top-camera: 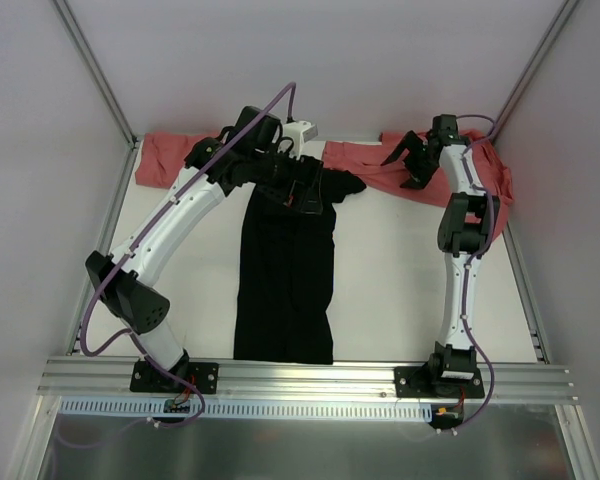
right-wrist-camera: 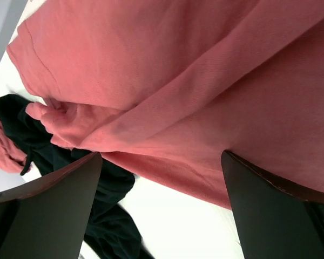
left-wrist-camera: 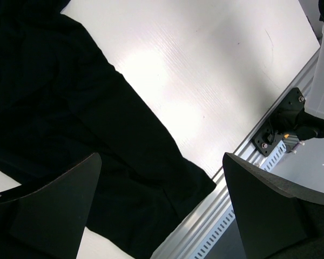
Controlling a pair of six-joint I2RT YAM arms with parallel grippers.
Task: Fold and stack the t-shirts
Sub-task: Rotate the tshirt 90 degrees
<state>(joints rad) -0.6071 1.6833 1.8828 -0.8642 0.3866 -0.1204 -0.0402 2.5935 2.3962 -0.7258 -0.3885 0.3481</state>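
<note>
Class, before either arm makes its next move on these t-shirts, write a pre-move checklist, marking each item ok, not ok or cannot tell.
1. Left gripper open and empty above black t-shirt: ok.
2. Right gripper open and empty above right salmon t-shirt: ok.
3. Black t-shirt folded compactly: not ok, a long strip.
4. Left salmon t-shirt folded: not ok, bunched; right one likewise.
5. Black t-shirt clear of salmon cloth: cannot tell.
6. Stack started: not ok.
</note>
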